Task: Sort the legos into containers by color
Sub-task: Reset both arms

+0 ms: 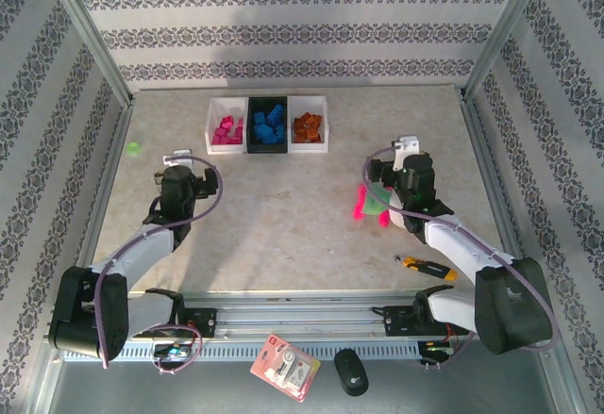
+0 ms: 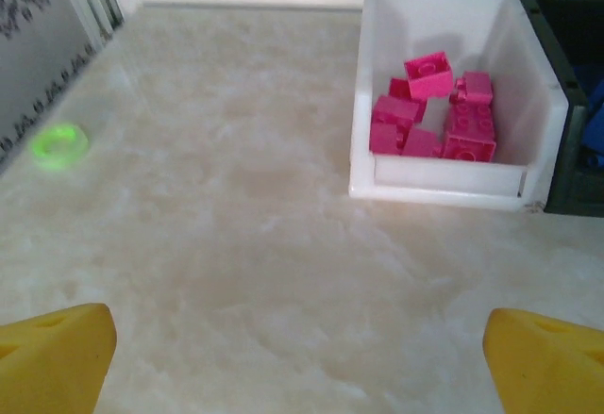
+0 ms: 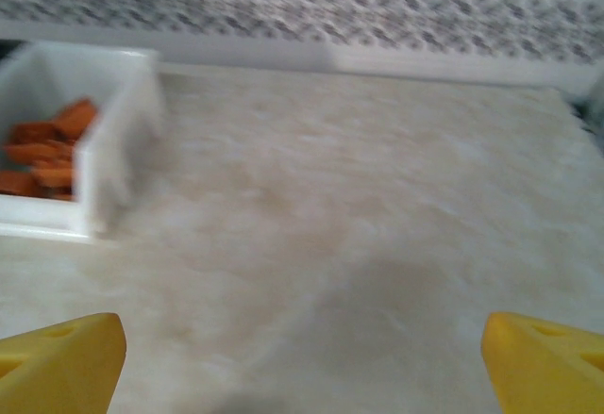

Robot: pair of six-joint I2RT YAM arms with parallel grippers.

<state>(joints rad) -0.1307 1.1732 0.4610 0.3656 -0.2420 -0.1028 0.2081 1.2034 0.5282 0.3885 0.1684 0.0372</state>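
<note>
Sorting looks all but finished, judged from where the bricks lie.

In the top external view the black bin (image 1: 268,148) stands in the middle of the joined row and holds the blue legos (image 1: 269,124). The left white bin (image 1: 226,149), touching its left side, holds the pink legos (image 1: 226,132). The right white bin (image 1: 309,148), touching its right side, holds the orange legos (image 1: 307,127). Every brick I can find lies in a bin of its own colour. The left gripper (image 1: 177,161) hangs nearer than the black bin and well to its left. The right gripper (image 1: 407,150) is well to its right, just beyond the neon pieces (image 1: 368,202).

In the left wrist view the left gripper (image 2: 302,376) has its jaws spread wide with nothing between them. It faces bare table (image 2: 236,244), with the left white bin (image 2: 453,186) and its pink legos (image 2: 434,117) ahead, hard against the black bin (image 2: 566,150). A green ring (image 2: 59,144) lies far to the left of that bin.

In the right wrist view the right gripper (image 3: 302,367) is likewise spread wide and empty. The right white bin (image 3: 118,150) and its orange legos (image 3: 47,145) are blurred at the left.

What seems left is only a check for strays.
</note>
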